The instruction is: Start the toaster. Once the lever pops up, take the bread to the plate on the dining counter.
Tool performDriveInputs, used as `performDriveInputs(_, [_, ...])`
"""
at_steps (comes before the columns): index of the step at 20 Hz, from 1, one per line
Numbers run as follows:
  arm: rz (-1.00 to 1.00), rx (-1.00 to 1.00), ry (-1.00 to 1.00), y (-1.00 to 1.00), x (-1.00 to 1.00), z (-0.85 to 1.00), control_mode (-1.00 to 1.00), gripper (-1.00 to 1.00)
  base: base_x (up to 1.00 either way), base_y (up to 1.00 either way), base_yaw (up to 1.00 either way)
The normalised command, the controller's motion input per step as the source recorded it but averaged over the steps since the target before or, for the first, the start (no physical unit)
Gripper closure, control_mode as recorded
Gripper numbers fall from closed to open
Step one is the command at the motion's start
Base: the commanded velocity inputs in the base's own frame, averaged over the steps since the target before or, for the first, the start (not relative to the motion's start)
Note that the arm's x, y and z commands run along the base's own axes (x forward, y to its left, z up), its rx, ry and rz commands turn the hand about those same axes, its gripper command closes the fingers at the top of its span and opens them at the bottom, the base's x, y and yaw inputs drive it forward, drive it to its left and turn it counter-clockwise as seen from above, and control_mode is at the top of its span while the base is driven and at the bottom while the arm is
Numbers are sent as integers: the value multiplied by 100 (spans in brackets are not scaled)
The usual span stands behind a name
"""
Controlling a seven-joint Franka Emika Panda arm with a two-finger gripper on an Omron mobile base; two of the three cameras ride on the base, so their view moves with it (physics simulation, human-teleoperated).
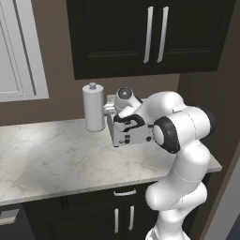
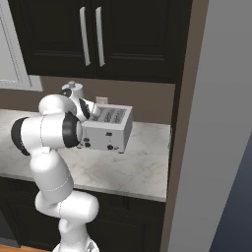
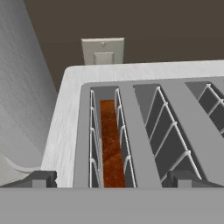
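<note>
The silver-white toaster [image 1: 132,134] [image 2: 109,129] stands on the counter against the wall. In the hand view I look down into its slots [image 3: 144,127], and the orange-brown bread [image 3: 110,144] sits deep in the leftmost one. My gripper [image 3: 113,179] hovers just above the toaster's front edge, open, with one fingertip on either side of the bread's slot and nothing between them. In the base views my hand [image 1: 126,112] [image 2: 84,109] hangs over the toaster's top at its left end. The plate and the dining counter are out of view.
A white paper-towel roll [image 1: 93,108] [image 3: 19,87] stands close to the left of the toaster. Dark upper cabinets [image 1: 154,33] hang above. A wall outlet [image 3: 103,51] is behind the toaster. A tall panel [image 2: 216,123] closes off the counter [image 1: 65,159] on the right.
</note>
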Motion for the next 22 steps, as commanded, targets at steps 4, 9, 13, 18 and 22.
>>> performDriveInputs(4, [0,0,0,0,0,0,-100,-100,0,0,0])
performDriveInputs(9, [0,0,0,0,0,0,-100,-100,0,0,0])
performDriveInputs(13, [0,0,0,0,0,0,-100,-100,0,0,0])
performDriveInputs(18, [0,0,0,0,0,0,-100,-100,0,0,0])
performDriveInputs(22, [0,0,0,0,0,0,-100,-100,0,0,0])
